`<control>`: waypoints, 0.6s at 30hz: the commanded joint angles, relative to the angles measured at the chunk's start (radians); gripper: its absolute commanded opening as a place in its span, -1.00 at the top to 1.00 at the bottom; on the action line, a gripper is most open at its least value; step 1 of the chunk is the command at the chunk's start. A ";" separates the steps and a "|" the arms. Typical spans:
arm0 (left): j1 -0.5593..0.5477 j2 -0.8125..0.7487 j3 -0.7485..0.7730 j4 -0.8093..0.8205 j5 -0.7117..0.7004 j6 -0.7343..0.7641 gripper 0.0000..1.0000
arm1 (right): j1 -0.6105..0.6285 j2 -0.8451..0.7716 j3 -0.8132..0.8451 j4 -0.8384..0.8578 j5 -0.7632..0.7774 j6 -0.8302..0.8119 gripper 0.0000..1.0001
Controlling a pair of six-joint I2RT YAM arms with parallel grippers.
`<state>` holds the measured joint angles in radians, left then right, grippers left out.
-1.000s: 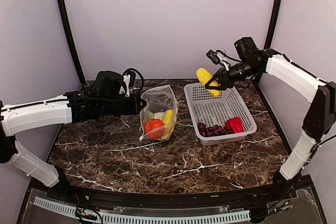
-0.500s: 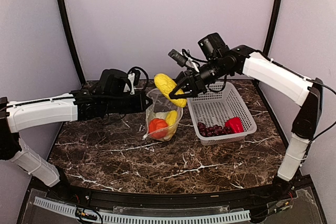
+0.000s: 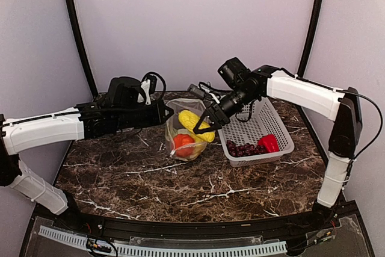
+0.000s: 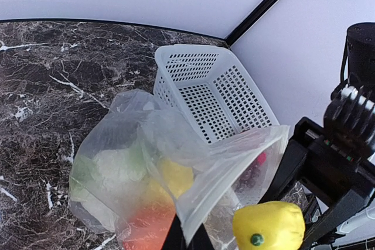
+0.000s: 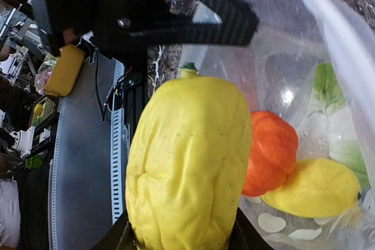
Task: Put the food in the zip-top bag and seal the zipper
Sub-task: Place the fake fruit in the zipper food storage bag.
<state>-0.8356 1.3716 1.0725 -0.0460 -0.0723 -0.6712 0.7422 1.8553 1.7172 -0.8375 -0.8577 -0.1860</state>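
Descent is the change: the right gripper (image 3: 202, 127), which a second ago held the yellow oblong (image 3: 195, 123) over the far left corner of the basket (image 3: 260, 118) and half a second ago carried it above the bag (image 3: 183, 132), now has it down at the bag's mouth. Its jaws are clamped on the oblong's sides. In the right wrist view the oblong hangs over the opening, with the orange-red food (image 5: 270, 151) and the other yellow one (image 5: 313, 188) below it inside the film.

The left gripper (image 3: 162, 114) has barely shifted across the three moments. Its jaws are pinched together on the bag's left rim, holding the mouth up and open toward the basket. The zipper (image 4: 234, 165) stands unsealed along that rim.

By my judgement the oblong is at the point of release but not yet dropped, so this is the third or fourth item going in. The grapes (image 3: 243, 148) and the pepper (image 3: 269, 143) lie in the near end of the basket, as they did before, so two more trips and the sealing remain.
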 commanded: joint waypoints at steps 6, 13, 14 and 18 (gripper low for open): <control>0.002 -0.043 -0.043 0.078 0.015 -0.016 0.99 | 0.019 -0.091 -0.076 0.110 0.306 0.297 0.62; 0.002 -0.005 -0.033 0.110 0.068 -0.030 0.99 | 0.027 0.018 0.058 0.092 0.328 0.363 0.46; 0.002 -0.001 -0.032 0.110 0.069 -0.030 0.99 | 0.030 0.039 0.081 0.086 0.318 0.371 0.39; 0.002 0.002 -0.029 0.105 0.068 -0.033 0.98 | 0.046 0.098 0.195 0.042 0.291 0.360 -0.27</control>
<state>-0.8356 1.3731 1.0428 0.0307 -0.0231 -0.6941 0.7639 1.8996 1.8214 -0.7799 -0.5644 0.1535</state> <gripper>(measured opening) 0.010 0.513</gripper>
